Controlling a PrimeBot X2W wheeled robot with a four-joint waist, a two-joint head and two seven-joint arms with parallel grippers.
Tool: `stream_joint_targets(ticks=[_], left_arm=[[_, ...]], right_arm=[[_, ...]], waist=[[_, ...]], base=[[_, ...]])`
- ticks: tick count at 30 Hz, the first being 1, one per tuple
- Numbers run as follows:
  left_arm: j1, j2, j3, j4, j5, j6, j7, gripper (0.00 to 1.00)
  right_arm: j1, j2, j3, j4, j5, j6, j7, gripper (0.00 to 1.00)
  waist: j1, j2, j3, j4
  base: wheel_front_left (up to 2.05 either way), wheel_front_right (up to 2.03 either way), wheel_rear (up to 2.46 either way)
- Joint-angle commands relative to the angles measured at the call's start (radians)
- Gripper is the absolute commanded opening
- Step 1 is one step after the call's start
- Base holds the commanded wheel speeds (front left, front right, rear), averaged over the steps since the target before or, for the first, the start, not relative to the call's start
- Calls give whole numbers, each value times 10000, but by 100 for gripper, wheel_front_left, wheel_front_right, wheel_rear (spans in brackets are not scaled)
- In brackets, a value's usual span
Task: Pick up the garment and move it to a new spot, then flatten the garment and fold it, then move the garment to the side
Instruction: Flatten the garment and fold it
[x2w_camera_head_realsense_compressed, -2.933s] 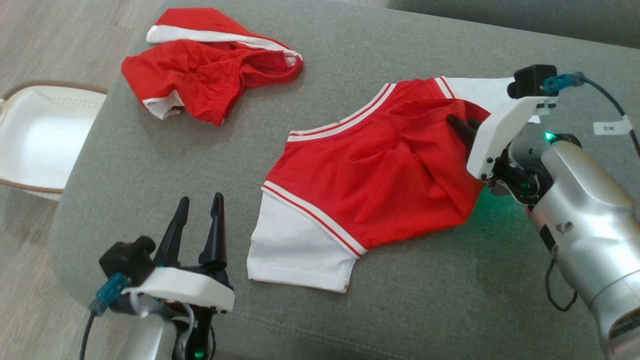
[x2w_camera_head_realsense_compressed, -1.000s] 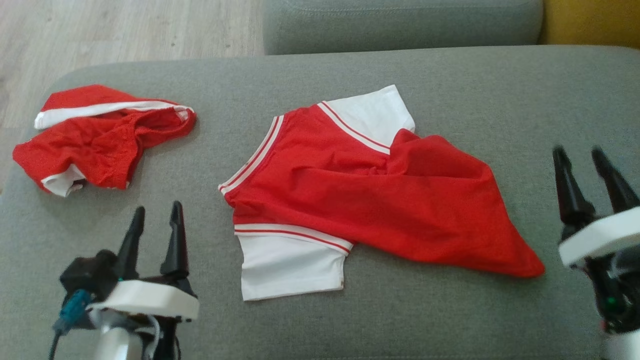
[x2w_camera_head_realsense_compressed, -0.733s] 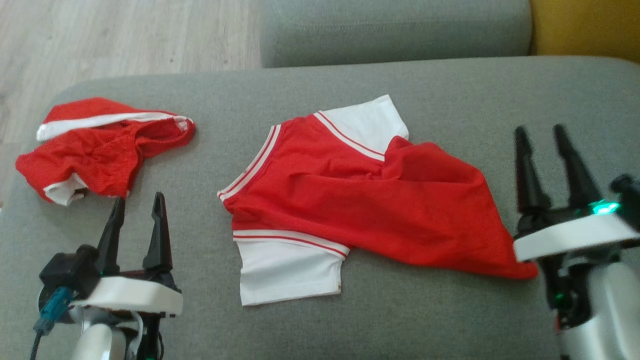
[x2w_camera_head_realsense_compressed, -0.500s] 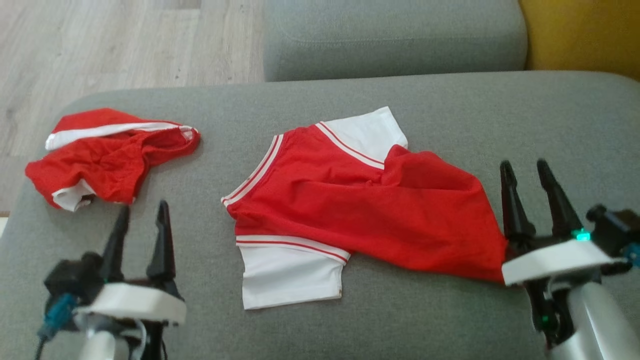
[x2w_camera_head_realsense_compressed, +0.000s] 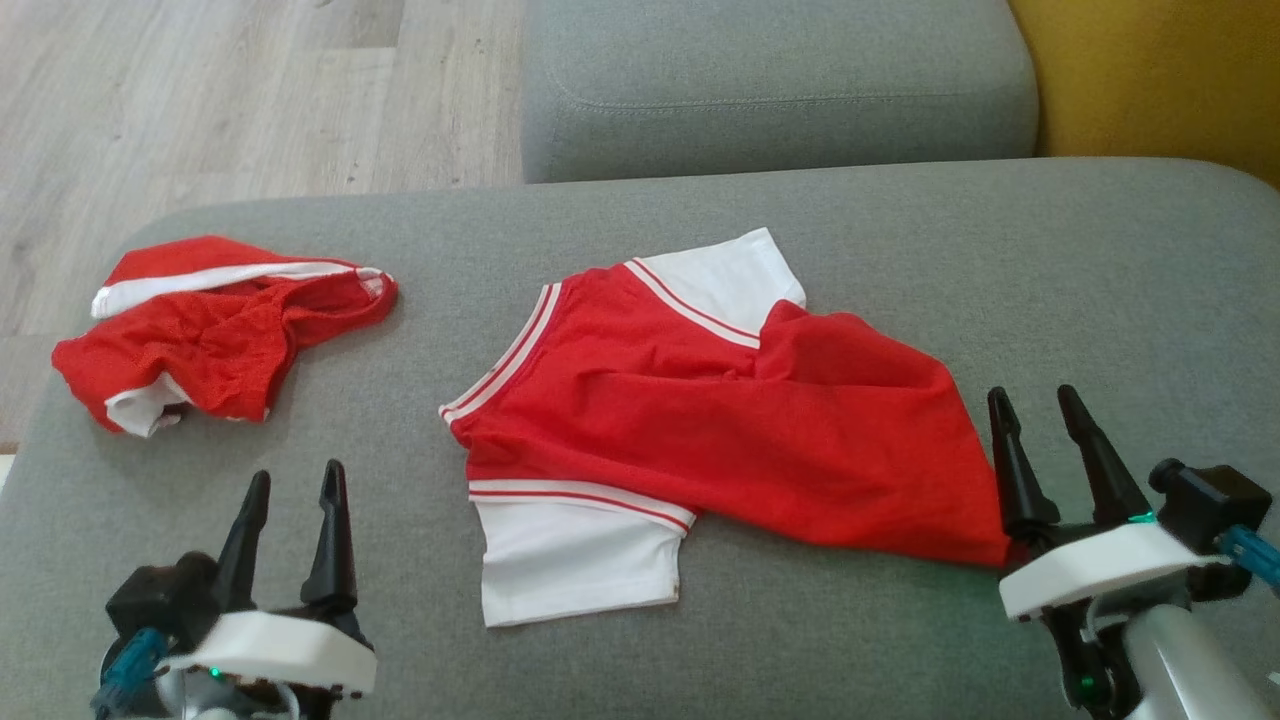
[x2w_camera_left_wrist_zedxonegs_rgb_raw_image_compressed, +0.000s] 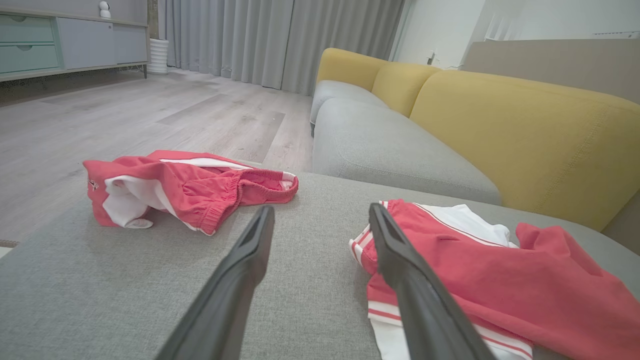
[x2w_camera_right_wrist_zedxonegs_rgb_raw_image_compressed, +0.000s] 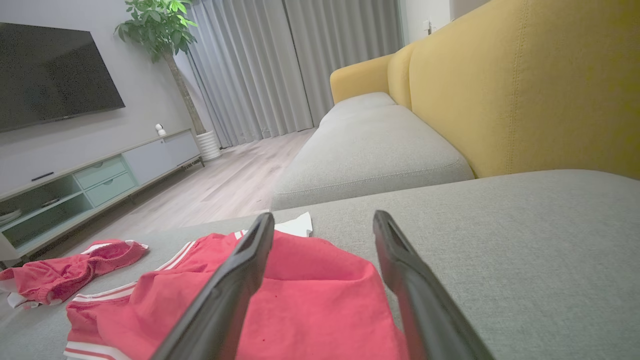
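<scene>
Both pincers stand with jaws apart and hold nothing. The right pincer (x2w_camera_head_realsense_compressed: 1032, 394) and the left pincer (x2w_camera_head_realsense_compressed: 297, 472) both point away from us across the grey couch seat (x2w_camera_head_realsense_compressed: 1050, 280).

The red shirt (x2w_camera_head_realsense_compressed: 720, 420) lies on the seat between the two pincers, rumpled, and we cannot make out its back half. Its long axis runs crosswise to both sets of fingers: collar and white sleeve (x2w_camera_head_realsense_compressed: 575, 560) at the left-pincer end, pointed hem corner (x2w_camera_head_realsense_compressed: 985, 545) at the right-pincer end.

From the right pincer, the hem corner is just beside its base, on its left. In the right wrist view the cloth passes under the left finger and stops short of the right one.

From the left pincer, the sleeve is ahead and to its right, with a clear gap.

A second crumpled red piece (x2w_camera_head_realsense_compressed: 215, 335) lies ahead of the left pincer, to its left and well apart from the shirt.

Our judgement is that flattening comes next. The right arm is nearer, so the hem corner is its natural grasp and the sleeve end falls to the left.
</scene>
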Motion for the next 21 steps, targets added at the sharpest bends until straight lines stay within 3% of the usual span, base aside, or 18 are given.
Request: stream_joint_targets(ticks=[1,11,16,21], left_arm=[[-559,133,351,-329,83,22,-117,100],[-560,107,271,-299,151,-3,-85,100],[-461,111,-152,-169,40,-167,818,100],[-304,158,-568,-394,-178,-304,2078,100]], right_arm=[[-591,-181,245,-248,88,-7,-129,100],[-733,-382,205,131,120,-7,26,100],[-695,-563,-481,610,-98,-7,1511,100],[-436,-557,-1174,679,-349,-7,3737,100]], waist=[[0,0,2,10],[0,0,22,-10],[0,0,65,-21],[0,0,190,-7]], base=[[0,0,0],[0,0,0],[0,0,0],[0,0,0]])
